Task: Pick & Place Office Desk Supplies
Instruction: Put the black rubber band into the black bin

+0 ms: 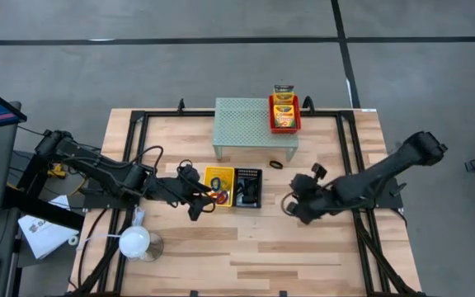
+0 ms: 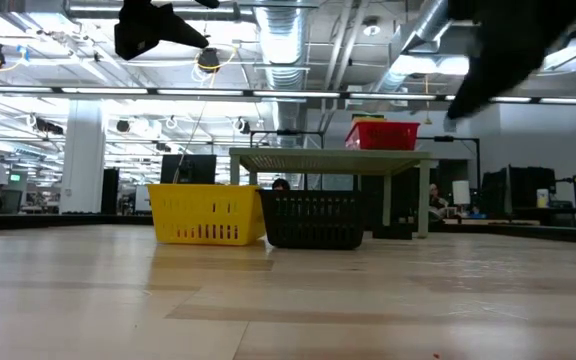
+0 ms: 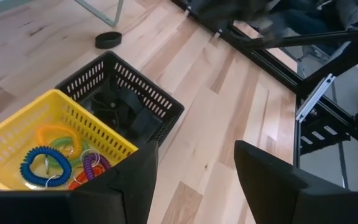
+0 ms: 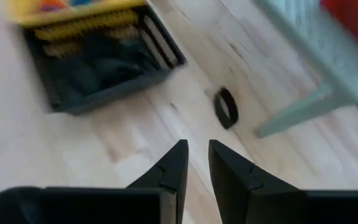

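Note:
My left gripper [image 3: 194, 168] is open and empty, hovering at the near side of the yellow basket [image 1: 218, 186]. That basket holds the coloured ring bands: blue [image 3: 45, 167], orange [image 3: 55, 134] and purple [image 3: 92, 165]. The black basket [image 1: 248, 187] beside it holds dark clips [image 3: 120, 102]. My right gripper [image 4: 196, 152] hangs above bare table to the right of the black basket, fingers a narrow gap apart with nothing between them. A black ring [image 4: 226, 107] lies flat on the table beyond it. Crayon boxes [image 1: 284, 111] sit in a red basket on the shelf.
The pale green mesh shelf [image 1: 254, 124] stands at the far middle of the table, with its leg [image 4: 291, 112] close to the black ring. A white round-headed lamp [image 1: 136, 242] stands near the left front. Black frame rails [image 1: 361, 214] run along both sides.

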Tool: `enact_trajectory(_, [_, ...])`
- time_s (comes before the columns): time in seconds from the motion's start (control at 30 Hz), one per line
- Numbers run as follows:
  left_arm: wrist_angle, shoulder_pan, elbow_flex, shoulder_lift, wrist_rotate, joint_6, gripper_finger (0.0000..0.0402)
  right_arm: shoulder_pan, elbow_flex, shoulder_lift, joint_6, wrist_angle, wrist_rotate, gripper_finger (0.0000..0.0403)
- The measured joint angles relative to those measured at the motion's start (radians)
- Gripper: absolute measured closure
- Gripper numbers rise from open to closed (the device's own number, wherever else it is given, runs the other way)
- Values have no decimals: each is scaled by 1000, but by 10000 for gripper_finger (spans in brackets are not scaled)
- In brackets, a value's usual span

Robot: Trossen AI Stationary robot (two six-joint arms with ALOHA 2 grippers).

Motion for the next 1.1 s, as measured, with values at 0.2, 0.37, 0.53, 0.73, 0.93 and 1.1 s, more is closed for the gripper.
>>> enact_trajectory(0.2, [2, 0, 0, 14, 0, -43, 195, -53, -114, 143, 41, 225, 6, 341])
enact_trajectory(0.37, [2, 0, 0, 14, 10, -68, 195, -176, -151, 242, 49, 406, -75, 341])
enact_trajectory(0.53, [7, 0, 0, 14, 29, -120, 195, -294, -161, 282, 5, 473, -214, 322])
enact_trajectory(0.73, [9, -1, 0, 14, 61, -155, 195, -356, -160, 176, -31, 489, -286, 252])
enact_trajectory(0.93, [36, -1, 0, 14, 58, -159, 195, -404, -159, 129, -38, 471, -244, 182])
enact_trajectory(1.1, [53, -1, 0, 14, 56, -178, 195, -449, -159, 170, 179, 466, -293, 177])
